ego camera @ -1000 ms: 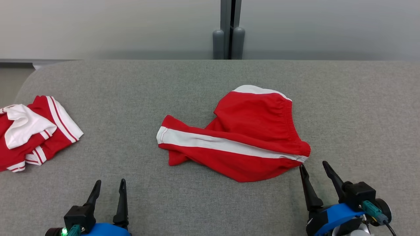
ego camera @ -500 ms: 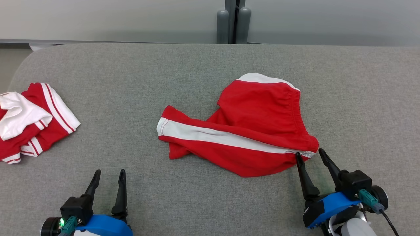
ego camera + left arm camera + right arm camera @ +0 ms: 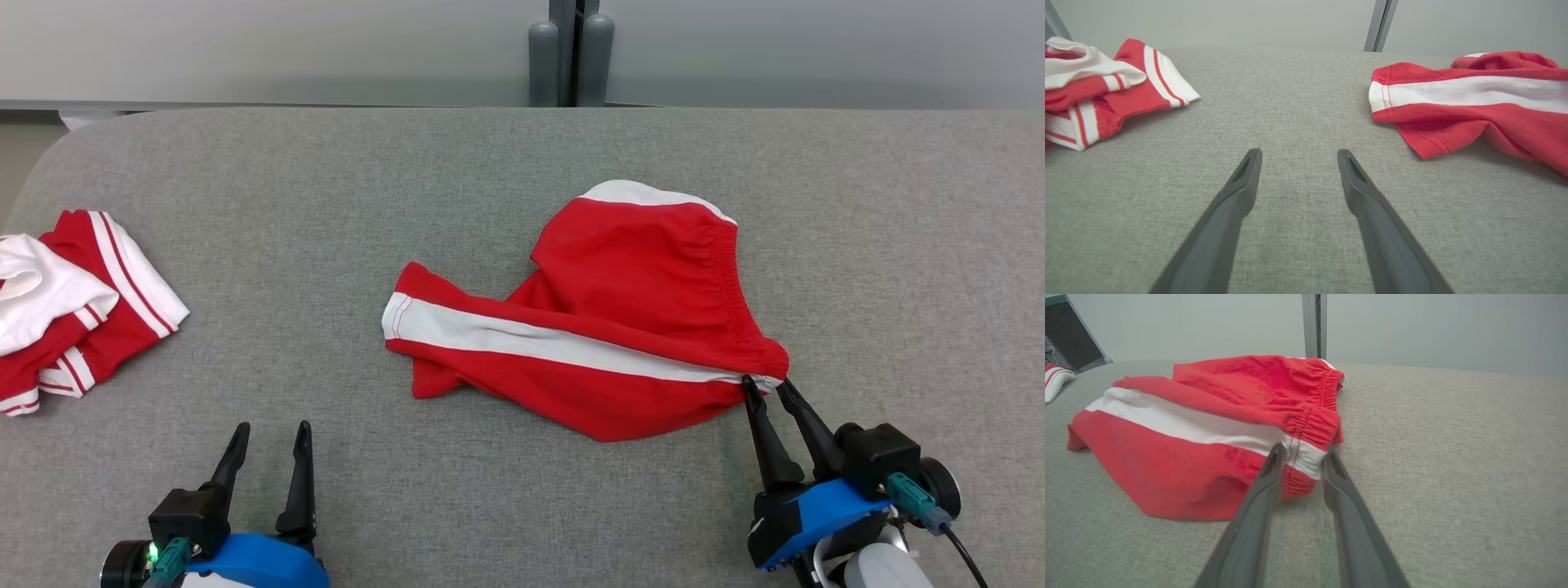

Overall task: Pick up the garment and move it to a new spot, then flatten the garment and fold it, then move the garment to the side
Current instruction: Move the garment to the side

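Red shorts lie crumpled mid-scene. Right gripper: jaws close-set astride their near-right waistband corner; pinching or not, cannot tell. Left gripper: near left, jaws spread, holding nothing.

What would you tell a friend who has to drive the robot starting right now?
The left gripper has its jaws open and empty, over the bare grey surface.
The right gripper has its jaws partly apart, astride the waistband corner of the red shorts; a firm grip is not certain.
The red shorts lie crumpled mid-surface, white stripe up, not lifted.
A red-and-white garment lies bundled at the far left.
Done: only the reach to the shorts.
Left: pick up, move, flatten, fold, set aside.
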Controlling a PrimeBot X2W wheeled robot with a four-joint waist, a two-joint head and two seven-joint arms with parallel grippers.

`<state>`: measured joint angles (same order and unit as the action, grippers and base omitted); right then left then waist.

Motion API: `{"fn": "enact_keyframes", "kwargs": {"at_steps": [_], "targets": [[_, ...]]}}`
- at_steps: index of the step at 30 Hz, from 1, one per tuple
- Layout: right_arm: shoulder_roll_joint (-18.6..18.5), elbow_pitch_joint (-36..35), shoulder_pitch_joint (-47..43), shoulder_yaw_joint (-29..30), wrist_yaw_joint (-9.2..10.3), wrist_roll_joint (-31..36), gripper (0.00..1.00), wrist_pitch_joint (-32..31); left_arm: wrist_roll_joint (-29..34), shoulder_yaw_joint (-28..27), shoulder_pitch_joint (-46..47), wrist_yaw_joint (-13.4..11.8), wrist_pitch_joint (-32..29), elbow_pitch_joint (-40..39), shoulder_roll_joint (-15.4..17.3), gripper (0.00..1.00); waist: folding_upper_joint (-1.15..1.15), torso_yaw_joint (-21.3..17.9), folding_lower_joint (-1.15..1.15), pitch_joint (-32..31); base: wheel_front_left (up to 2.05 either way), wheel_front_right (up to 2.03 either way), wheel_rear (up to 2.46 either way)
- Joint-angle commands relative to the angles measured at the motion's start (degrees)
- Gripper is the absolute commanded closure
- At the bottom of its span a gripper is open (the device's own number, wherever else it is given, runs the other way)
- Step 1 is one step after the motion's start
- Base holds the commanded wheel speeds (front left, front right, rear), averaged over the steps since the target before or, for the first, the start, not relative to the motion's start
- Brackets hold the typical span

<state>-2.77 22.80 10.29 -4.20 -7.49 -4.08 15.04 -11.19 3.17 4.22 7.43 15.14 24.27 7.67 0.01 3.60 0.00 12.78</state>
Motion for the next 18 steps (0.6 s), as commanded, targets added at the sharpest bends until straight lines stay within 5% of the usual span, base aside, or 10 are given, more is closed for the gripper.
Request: {"fn": "enact_keyframes", "kwargs": {"at_steps": [1, 5, 9, 13, 16, 18], "targets": [[-0.2, -0.4, -0.5, 0.0, 0.00, 0.3, 0.54, 0.2, 0.1, 0.1, 0.3, 0.1, 0.0, 0.1, 0.0, 0.00, -0.01, -0.2, 0.00, -0.2, 0.00, 0.00, 0.00], [-0.2, -0.8, -1.0, -0.1, 0.00, 0.2, 0.61, 0.2, 0.3, 0.1, 0.2, 0.1, 0.0, 0.1, -0.1, 0.00, -0.01, -0.5, 0.00, -0.4, 0.00, 0.00, 0.00], [-0.2, -1.2, -1.4, -0.1, 0.00, 0.1, 0.79, 0.2, 0.5, 0.5, 0.3, 0.1, 0.0, -0.1, 0.2, 0.00, -0.01, -0.8, 0.00, -0.5, 0.00, 0.00, 0.00], [-0.2, -1.5, -1.6, 0.2, 0.00, 0.4, 0.76, 0.2, 0.4, 1.3, 0.5, 0.1, 0.0, -0.3, 0.2, 0.00, -0.01, -1.4, 0.00, -0.7, 0.00, 0.00, 0.00], [-0.2, -1.7, -1.8, 0.3, 0.00, 0.6, 1.00, 0.2, 0.2, 1.8, 0.5, 0.1, 0.0, -0.5, -0.1, 0.00, -0.01, -1.8, 0.00, -0.7, 0.00, 0.00, 0.00], [-0.2, -1.7, -1.7, 0.3, 0.00, 0.8, 1.00, 0.2, 0.1, 2.2, 0.6, 0.1, 0.0, -0.6, -0.1, 0.00, -0.01, -2.1, 0.00, -0.6, 0.00, 0.00, 0.00]]}}
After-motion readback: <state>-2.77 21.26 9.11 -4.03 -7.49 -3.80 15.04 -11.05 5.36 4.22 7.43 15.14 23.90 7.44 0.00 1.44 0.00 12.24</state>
